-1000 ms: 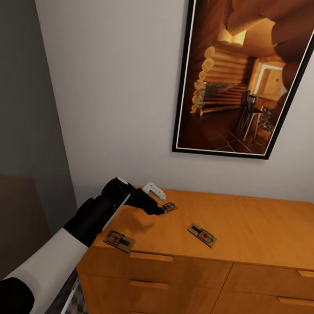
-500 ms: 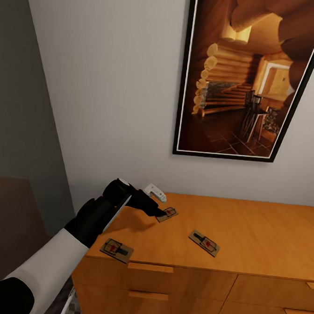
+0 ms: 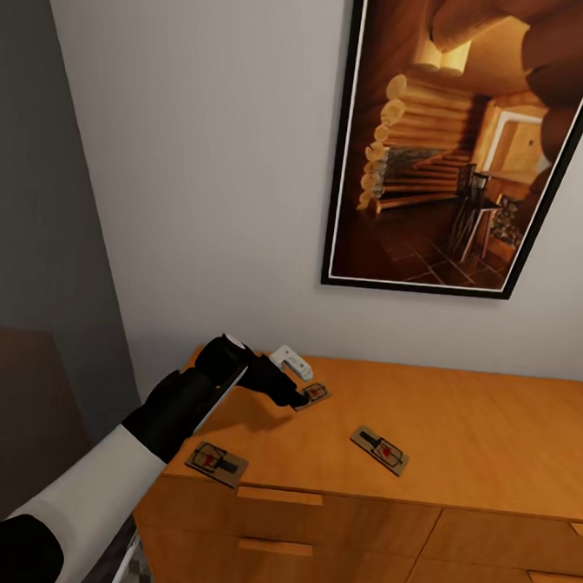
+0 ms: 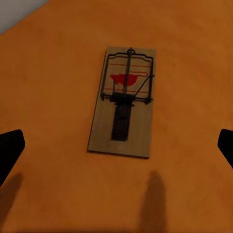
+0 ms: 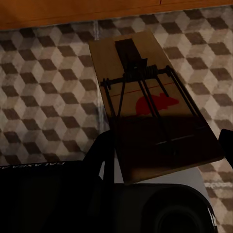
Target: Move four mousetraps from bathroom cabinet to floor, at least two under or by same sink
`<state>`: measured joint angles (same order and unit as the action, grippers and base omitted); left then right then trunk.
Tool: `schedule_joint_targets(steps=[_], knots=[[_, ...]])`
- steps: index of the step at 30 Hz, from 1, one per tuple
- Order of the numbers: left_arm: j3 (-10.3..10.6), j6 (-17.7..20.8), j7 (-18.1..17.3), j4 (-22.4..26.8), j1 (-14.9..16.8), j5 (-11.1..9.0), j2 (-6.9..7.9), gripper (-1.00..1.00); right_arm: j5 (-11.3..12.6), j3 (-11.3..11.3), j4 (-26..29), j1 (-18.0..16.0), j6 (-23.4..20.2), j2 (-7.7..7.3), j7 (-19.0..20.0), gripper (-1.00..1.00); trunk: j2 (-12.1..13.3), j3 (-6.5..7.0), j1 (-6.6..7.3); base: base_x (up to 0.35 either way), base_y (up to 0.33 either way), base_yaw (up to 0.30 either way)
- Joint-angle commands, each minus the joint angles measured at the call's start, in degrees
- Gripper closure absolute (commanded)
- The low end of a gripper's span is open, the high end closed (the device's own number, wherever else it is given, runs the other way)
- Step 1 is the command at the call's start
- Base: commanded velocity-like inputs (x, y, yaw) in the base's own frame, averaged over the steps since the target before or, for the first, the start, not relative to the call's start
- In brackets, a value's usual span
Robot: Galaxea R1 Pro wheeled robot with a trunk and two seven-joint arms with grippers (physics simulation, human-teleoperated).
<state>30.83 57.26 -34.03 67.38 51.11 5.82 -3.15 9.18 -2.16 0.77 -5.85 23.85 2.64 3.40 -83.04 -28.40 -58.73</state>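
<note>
**Left fingers spread over the back mousetrap, right fingers already carrying 1**

Fingers on the left gripper are spread wide, nothing between them. Left wrist view shows both dark tips at the frame edges with the target mousetrap lying flat on the cabinet top, centred between them and ahead of them. Tips are apart from the board, not touching it.

Key relation: the trap's long axis runs along the fingers' pointing direction, so the closing line crosses its short width. My read: that is the right orientation for a pinch across the narrow sides, and the move needs mostly a descent, little yaw.

Head view: 3 traps on the cabinet top. The back trap sits right at the left fingertips; the middle trap is well apart toward the centre; the front-left trap is near the front edge, beside the left forearm. Left arm is the nearer one to all 3.

Right fingers look clamped on the 4th trap, held tilted above the bathroom floor with its cube-pattern tiles. Exact contact points are in shadow.

Drawers are shut as far as visible; contents cannot be told.

Risk: thin flat board, fingers may skid off it.
</note>
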Motion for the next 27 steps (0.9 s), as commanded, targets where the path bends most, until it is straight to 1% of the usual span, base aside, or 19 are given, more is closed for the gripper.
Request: schedule_joint_targets(steps=[1,7,20,27], knots=[[0.0,0.1,-0.5,0.1,0.0,0.6,-0.01,-1.00,0.8,-0.2,-0.1,0.0,0.2,0.01,0.5,1.00,0.0,-0.13,0.00,0.000,0.000,0.000],[0.1,0.1,-0.5,0.2,0.0,0.6,-0.02,-1.00,0.8,-0.2,-0.1,0.0,0.2,0.12,0.5,1.00,0.0,-0.40,0.00,0.000,0.000,0.000],[0.1,0.1,-0.4,-0.2,0.0,0.6,-0.01,-1.00,0.8,-0.2,-0.1,0.0,0.2,0.17,0.5,1.00,0.0,-0.51,0.00,0.000,0.000,0.000],[0.3,0.0,-0.4,-0.5,0.0,0.7,-0.01,-1.00,0.8,-0.2,-0.1,0.0,0.2,0.17,0.5,1.00,0.0,-0.99,0.00,0.000,0.000,0.000]])
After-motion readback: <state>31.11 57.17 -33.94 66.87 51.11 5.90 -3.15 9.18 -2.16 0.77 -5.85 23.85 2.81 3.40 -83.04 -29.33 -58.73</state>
